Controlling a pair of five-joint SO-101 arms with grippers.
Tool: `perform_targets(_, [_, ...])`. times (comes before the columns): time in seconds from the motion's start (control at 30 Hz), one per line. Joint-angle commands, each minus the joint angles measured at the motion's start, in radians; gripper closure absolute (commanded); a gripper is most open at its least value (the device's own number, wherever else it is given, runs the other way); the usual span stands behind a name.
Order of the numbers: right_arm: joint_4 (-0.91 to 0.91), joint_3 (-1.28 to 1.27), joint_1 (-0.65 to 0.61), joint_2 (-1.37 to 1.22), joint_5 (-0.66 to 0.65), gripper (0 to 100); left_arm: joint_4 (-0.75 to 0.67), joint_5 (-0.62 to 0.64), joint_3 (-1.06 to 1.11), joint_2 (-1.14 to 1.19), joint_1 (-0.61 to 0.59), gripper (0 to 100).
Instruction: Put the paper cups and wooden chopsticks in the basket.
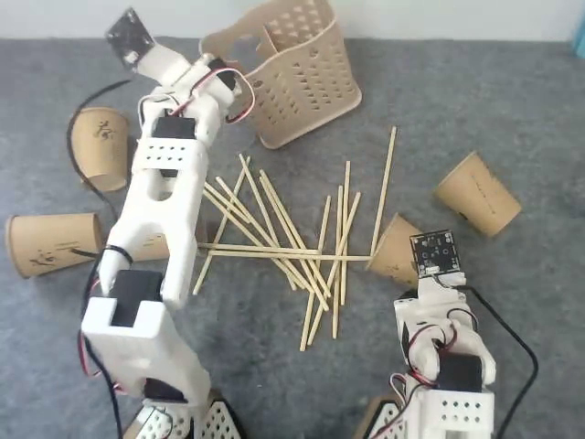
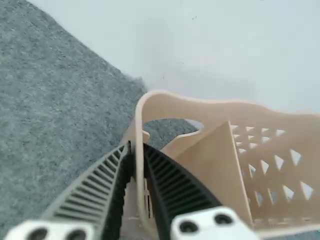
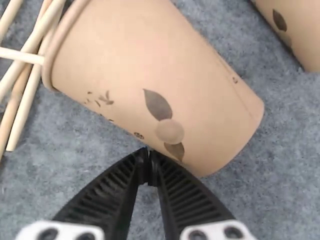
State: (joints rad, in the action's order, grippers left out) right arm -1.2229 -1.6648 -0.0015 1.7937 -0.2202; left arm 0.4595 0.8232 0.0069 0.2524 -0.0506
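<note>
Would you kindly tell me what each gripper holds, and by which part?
Left gripper pinches the basket by its handle rim; right gripper holds nothing.

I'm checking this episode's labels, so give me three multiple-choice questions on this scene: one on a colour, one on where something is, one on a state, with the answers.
1. What colour is the basket?
A) beige B) blue C) black

2. Where do the chopsticks lie?
A) in the basket B) scattered on the grey mat C) stacked in one neat bundle

3. What state is the left end effector in?
A) open in mid-air B) holding chopsticks C) shut on the basket's rim

Answers:
1 A, its perforated walls are beige in the high view.
2 B, they crisscross the mat outside the basket.
3 C, the left wrist view shows the rim clamped between its fingers.
</note>
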Motion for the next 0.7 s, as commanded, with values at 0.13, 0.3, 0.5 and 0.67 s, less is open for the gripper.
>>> perform_targets(0.13, [0.022, -0.014, 0.002, 0.018, -0.014, 99.1, 0.109, -0.330, -0.059, -0.029, 0.064, 99])
perform_targets(0.3, [0.022, -0.014, 0.002, 0.018, -0.014, 99.1, 0.365, -0.425, -0.156, -0.069, 0.075, 99])
perform_targets(0.5, [0.022, -0.014, 0.002, 0.018, -0.014, 99.1, 0.574, -0.483, -0.275, -0.091, 0.064, 99])
perform_targets(0.67, [0.022, -0.014, 0.002, 0.018, -0.014, 99.1, 0.628, -0.519, -0.335, -0.100, 0.064, 99])
